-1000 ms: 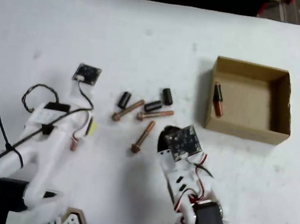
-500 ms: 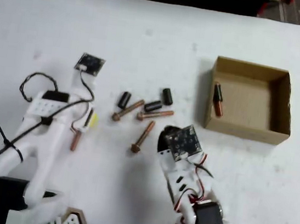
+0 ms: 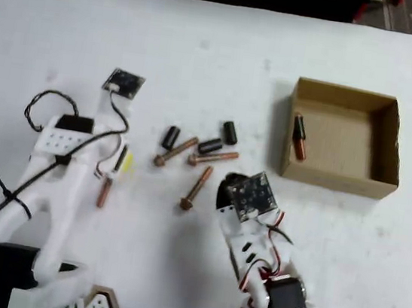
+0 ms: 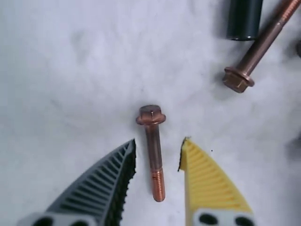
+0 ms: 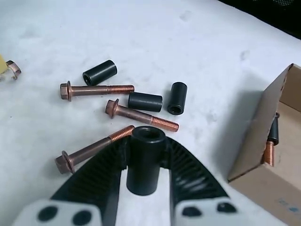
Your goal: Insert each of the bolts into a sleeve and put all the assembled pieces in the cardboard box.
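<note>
Shifted farther out from its base than a second ago: left arm (image 3: 59, 173), with the small camera board (image 3: 124, 82) at its wrist now higher up the white table (image 3: 206, 40). Right arm (image 3: 254, 251), loose parts and box all where they were.

Left gripper (image 4: 157, 143): spread open, grey finger on one side and yellow finger on the other of a copper bolt (image 4: 154, 155), with a gap showing on both sides and no contact. Bolt flat on the table, flanged hex head pointing away from the wrist, threaded end back between the fingers. From above, same bolt just beside the left arm's white body, well apart from the other parts.

Right gripper (image 5: 146, 141): clamped on a black sleeve (image 5: 145, 162), pinched between both dark fingers and held on end, open bore towards the wrist camera.

Between the two arms, a cluster flat on the table: three loose bolts (image 5: 96, 89) (image 5: 141, 117) (image 5: 91, 149) and three loose sleeves (image 5: 99, 72) (image 5: 145, 101) (image 5: 177, 98), the middle sleeve just beside the middle bolt.

Cardboard box (image 3: 335, 182): open-topped, on the right arm's side of the cluster. Inside, one assembled piece (image 3: 298, 138), black sleeve over a copper bolt, against the wall nearest the cluster. Faint bluish print on the box's outer wall, too small to read.
</note>
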